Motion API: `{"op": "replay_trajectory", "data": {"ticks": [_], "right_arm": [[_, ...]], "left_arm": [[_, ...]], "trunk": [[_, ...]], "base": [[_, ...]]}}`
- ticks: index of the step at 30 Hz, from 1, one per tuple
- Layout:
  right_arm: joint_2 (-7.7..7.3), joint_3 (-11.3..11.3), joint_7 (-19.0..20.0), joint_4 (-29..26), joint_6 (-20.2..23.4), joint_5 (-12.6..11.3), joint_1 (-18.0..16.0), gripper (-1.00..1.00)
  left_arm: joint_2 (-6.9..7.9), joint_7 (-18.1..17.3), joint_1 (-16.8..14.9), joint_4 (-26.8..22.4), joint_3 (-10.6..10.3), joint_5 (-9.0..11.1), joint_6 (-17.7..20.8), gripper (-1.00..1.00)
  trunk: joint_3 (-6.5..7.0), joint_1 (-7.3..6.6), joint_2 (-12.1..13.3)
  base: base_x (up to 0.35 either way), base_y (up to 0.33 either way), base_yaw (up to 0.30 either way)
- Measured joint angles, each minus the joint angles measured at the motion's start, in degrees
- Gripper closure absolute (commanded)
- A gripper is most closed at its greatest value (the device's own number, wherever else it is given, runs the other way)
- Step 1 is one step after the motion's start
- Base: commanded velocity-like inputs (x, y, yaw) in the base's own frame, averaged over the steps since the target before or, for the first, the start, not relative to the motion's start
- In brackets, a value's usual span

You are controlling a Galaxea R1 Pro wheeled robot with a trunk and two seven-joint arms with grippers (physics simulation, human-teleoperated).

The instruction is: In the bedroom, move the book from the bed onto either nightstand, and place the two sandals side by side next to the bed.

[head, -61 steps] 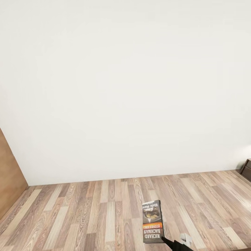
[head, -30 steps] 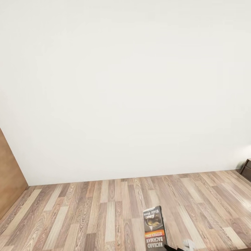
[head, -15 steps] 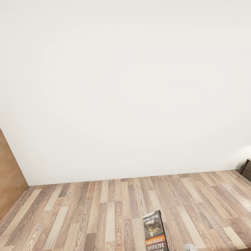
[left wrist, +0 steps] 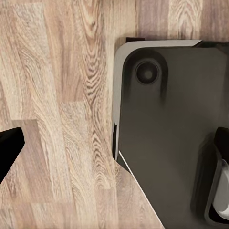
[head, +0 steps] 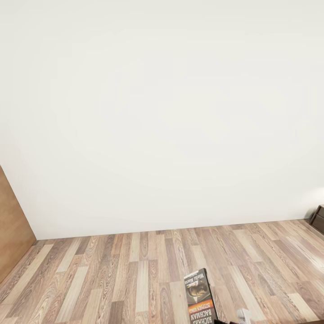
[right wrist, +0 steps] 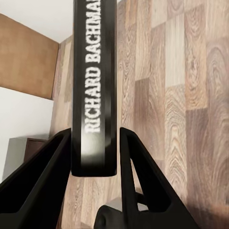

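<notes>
The book, dark with an orange band, hangs low in the head view over the wood-plank floor, its lower end cut by the picture's edge. In the right wrist view my right gripper is shut on the book's spine, lettered "RICHARD BACHMAN", one black finger on each side. My left gripper stands open over bare floor beside my grey base. A dark brown nightstand peeks in at the far right by the wall. The bed and the sandals are out of view.
A plain white wall faces me across a strip of plank floor. A brown wooden panel stands at the left edge.
The book and my right gripper have sunk toward the bottom edge of the head view, so the lowest line of lettering is now partly cut off. The room itself has not shifted.
</notes>
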Motion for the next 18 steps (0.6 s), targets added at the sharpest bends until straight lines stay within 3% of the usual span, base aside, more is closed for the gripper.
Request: {"op": "replay_trajectory", "data": {"ticks": [18], "right_arm": [[-0.45,0.1,0.8,0.0,0.4,0.5,-1.3,1.00]], "left_arm": [[0.01,0.0,-0.1,0.0,0.1,0.0,0.0,-1.00]], "trunk": [[0.00,0.00,0.0]], "base": [[0.000,0.000,0.000]]}}
